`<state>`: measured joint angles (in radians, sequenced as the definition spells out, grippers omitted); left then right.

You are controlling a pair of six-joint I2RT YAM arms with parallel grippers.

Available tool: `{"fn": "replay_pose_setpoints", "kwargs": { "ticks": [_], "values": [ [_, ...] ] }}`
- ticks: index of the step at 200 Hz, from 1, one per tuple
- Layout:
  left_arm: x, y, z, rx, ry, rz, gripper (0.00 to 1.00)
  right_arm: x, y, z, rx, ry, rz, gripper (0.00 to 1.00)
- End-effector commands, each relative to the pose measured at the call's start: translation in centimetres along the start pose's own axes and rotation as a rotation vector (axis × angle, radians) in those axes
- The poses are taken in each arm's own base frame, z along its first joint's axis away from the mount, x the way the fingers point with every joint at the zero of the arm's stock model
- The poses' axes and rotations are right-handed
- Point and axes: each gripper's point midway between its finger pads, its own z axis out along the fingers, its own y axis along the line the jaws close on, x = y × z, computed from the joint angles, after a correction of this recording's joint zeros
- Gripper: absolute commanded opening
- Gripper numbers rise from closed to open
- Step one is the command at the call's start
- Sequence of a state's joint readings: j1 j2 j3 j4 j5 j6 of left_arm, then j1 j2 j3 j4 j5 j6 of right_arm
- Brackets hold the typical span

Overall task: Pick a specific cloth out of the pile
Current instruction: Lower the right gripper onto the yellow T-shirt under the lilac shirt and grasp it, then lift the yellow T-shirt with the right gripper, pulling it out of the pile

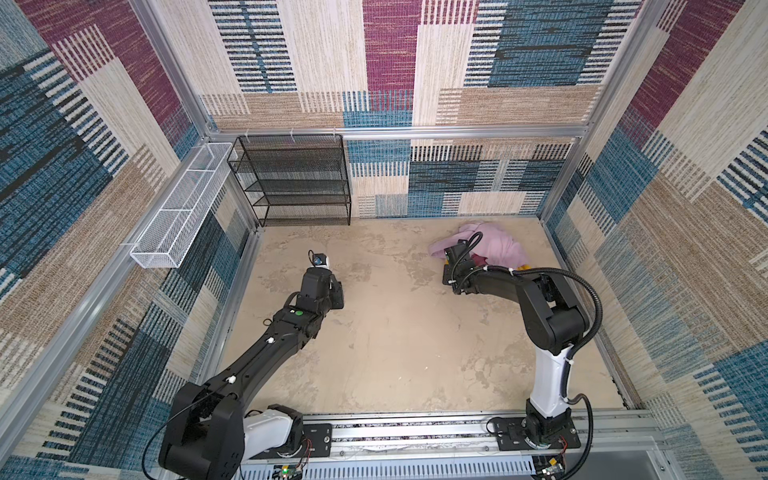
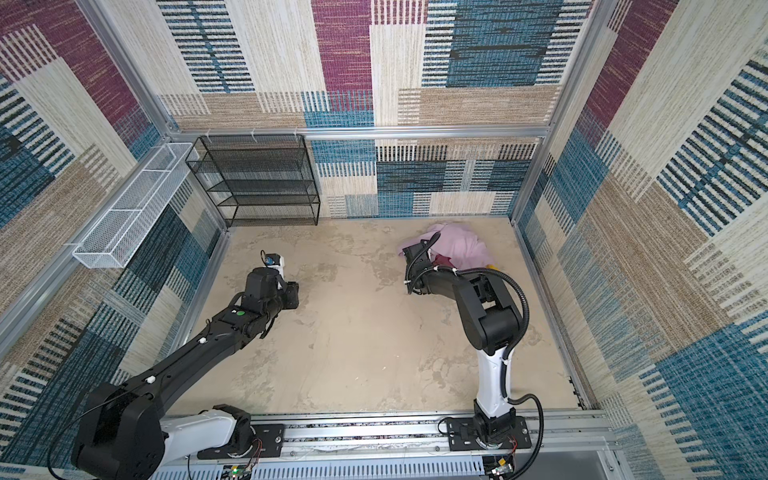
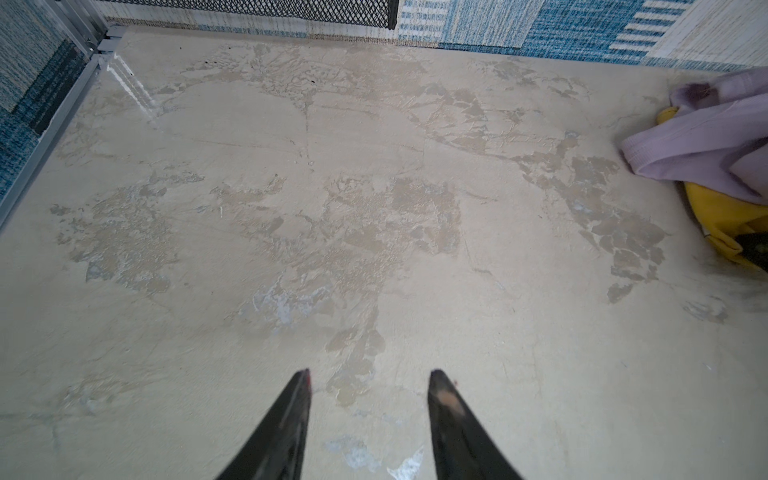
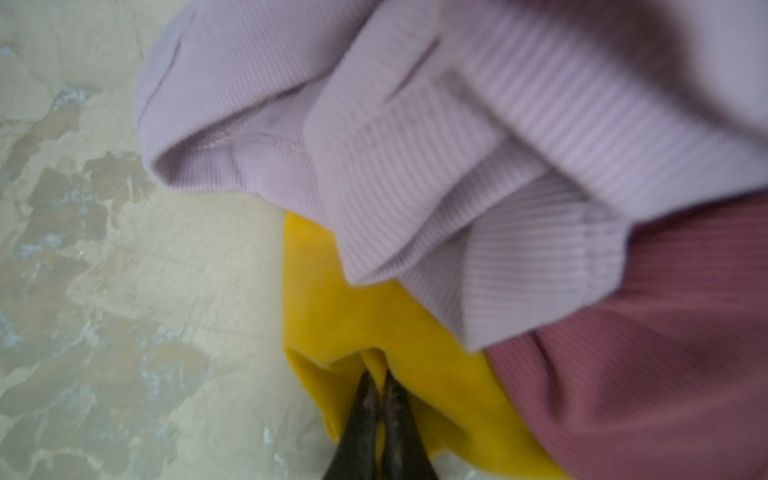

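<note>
Yellow cloth (image 4: pixel 332 324) in right gripper's (image 4: pixel 377 374) tight pinch, beneath lilac cloth (image 4: pixel 415 166) at table's (image 1: pixel 395 332) one o'clock; left gripper (image 3: pixel 370 372) spread.

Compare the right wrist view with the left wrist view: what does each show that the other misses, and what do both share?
Right wrist only: the right gripper shut on a fold of the yellow cloth, and a maroon cloth beside it. Left wrist only: the left gripper, open above bare table, and the black mesh rack by the wall. Both: the lilac cloth lying over the yellow one, on the mottled table.
</note>
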<state>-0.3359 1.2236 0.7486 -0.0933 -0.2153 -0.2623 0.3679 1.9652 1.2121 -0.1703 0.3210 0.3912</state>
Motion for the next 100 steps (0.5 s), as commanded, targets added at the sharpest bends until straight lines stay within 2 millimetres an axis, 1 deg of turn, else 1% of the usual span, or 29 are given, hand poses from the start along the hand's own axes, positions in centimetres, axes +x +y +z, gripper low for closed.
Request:
{"fn": "replay_pose_setpoints", "kwargs": {
  "ticks": [1,29,60,79,100],
  "values": [
    [-0.8,0.2,-0.2,-0.01,-0.032,0.025,0.48,-2.3,0.5,-2.0,-0.039,-0.06,0.028,0.0],
    [-1.0,0.1,-0.3,-0.008,-0.025,0.028,0.48,-5.8,1.1,-5.7,-0.096,-0.14,0.039,0.0],
    [-1.9,-0.1,-0.6,-0.008,-0.025,0.036,0.48,-10.0,1.1,-9.7,-0.139,-0.229,0.05,0.0],
    [-2.6,-0.3,-0.8,-0.003,-0.024,0.035,0.48,-12.3,0.4,-11.8,-0.172,-0.273,0.062,0.0],
    [-3.2,-0.6,-1.0,0.004,-0.024,0.034,0.48,-14.4,-1.5,-13.6,-0.191,-0.311,0.095,0.0]
  ]
}}
